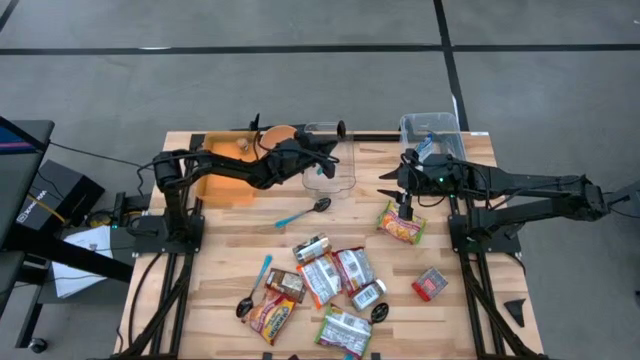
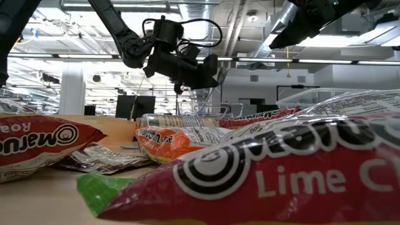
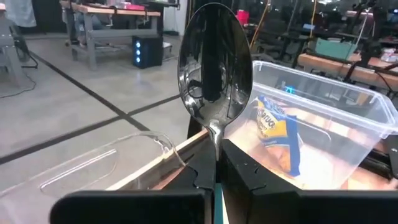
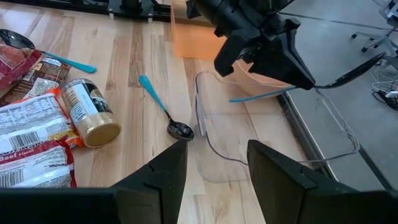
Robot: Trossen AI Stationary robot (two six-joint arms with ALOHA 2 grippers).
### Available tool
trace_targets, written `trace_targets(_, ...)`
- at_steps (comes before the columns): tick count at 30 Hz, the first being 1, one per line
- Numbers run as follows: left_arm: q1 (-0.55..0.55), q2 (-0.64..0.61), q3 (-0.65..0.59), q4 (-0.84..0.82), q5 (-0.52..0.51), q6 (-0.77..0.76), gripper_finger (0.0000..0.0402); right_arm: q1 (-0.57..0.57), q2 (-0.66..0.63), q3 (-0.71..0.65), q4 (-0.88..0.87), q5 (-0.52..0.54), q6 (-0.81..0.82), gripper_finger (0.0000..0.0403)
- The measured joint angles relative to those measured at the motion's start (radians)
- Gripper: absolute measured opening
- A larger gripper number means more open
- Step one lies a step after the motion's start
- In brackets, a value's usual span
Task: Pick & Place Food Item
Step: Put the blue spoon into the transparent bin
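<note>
While the left gripper (image 1: pixel 318 160) clamps a spoon (image 3: pixel 214 74) above the clear tray (image 1: pixel 330 178), right gripper (image 1: pixel 405 195) hangs half-open, empty, over a ramen packet (image 1: pixel 401 226). Bin (image 1: pixel 432 128) holds one packet; most food remains on the table (image 1: pixel 225 250).

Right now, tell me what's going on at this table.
The left gripper is shut on a spoon with a blue handle, holding it above the clear shallow tray. The right gripper hangs empty, fingers apart, over a green-and-orange noodle packet. More packets, cans and spoons lie loose on the wooden table.
</note>
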Motion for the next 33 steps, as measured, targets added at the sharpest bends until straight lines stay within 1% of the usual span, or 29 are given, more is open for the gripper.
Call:
trace_targets(5,0.000,0.006,0.000,-0.035,-0.024,-0.022,0.0001,0.000,0.000,0.000,0.000,0.000,0.000,0.0163)
trace_targets(20,0.000,0.008,-0.001,-0.075,-0.028,-0.052,0.0001,0.000,0.000,0.000,0.000,0.000,0.000,0.0163)
trace_targets(25,0.006,0.009,-0.001,-0.125,-0.028,-0.068,0.0001,0.000,0.000,0.000,0.000,0.000,0.000,0.0163)
trace_targets(30,0.003,0.020,-0.002,-0.107,-0.032,-0.069,0.0001,0.000,0.000,0.000,0.000,0.000,0.000,0.0163)
trace_targets(33,0.003,0.020,-0.001,-0.131,-0.032,-0.069,0.0001,0.000,0.000,0.000,0.000,0.000,0.000,0.0163)
